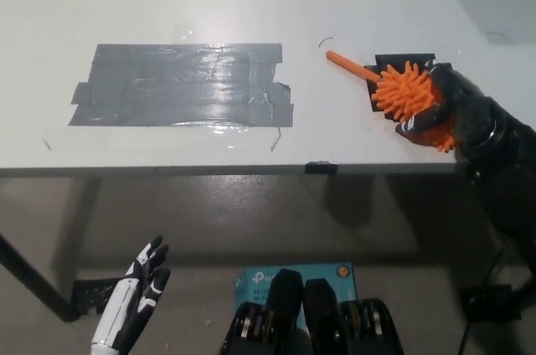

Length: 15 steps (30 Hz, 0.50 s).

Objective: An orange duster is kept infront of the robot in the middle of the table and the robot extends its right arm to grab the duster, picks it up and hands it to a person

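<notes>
Orange duster point(404, 91) lies at the table's point(251, 3) near right, its fluffy head under the open black right hand point(448, 108); white left hand point(134, 305) rests open below.

I see a white flat table point(167, 3) with a shiny grey duct-tape patch point(180, 85); below, grey floor point(251, 221), a teal cardboard box point(260, 275).
</notes>
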{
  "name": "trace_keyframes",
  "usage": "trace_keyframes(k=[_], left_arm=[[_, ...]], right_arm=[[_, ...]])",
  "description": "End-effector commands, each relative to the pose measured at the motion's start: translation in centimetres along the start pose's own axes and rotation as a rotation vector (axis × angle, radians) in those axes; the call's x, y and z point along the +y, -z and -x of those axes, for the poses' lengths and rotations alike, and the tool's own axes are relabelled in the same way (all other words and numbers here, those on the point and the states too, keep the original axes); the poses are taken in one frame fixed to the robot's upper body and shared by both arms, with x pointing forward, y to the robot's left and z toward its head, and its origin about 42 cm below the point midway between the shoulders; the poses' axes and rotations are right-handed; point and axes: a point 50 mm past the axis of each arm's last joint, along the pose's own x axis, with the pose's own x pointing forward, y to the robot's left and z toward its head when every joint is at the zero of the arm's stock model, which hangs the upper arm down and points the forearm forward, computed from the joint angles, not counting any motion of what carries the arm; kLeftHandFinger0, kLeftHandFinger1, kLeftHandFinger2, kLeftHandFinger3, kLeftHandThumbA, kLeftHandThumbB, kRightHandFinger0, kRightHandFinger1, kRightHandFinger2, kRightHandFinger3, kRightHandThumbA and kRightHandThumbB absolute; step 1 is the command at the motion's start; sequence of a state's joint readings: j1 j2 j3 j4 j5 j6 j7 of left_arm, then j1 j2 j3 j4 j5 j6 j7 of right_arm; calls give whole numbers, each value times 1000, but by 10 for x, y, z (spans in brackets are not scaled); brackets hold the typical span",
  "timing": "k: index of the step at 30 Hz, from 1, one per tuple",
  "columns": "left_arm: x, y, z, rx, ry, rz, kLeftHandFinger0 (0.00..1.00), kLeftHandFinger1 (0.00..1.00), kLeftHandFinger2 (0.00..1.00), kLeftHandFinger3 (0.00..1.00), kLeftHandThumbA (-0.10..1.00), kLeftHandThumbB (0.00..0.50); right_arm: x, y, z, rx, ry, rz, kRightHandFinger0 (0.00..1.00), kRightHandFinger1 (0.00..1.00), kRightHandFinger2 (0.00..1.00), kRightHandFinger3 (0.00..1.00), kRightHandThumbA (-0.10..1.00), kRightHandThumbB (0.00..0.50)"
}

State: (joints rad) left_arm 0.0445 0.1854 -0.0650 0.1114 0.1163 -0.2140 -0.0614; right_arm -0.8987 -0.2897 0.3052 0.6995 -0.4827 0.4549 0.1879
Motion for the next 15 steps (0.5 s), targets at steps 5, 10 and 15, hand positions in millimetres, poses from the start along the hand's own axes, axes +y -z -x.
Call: trace_keyframes(k=[5,10,15], left_arm=[[1,-13,-9,-75,7,-15,1000,1000,1000,1000,885,179],[3,-15,-11,-75,8,-19,1000,1000,1000,1000,885,182],[4,-16,-13,-83,12,-19,995,1000,1000,1000,892,191]], right_arm=[[-15,-21,-10,-25,-81,-117,1000,1000,1000,1000,851,391],[-14,-18,-14,20,-106,-73,123,197,320,1000,269,244],[-12,-15,-13,11,-127,14,90,475,774,1000,-100,200]])
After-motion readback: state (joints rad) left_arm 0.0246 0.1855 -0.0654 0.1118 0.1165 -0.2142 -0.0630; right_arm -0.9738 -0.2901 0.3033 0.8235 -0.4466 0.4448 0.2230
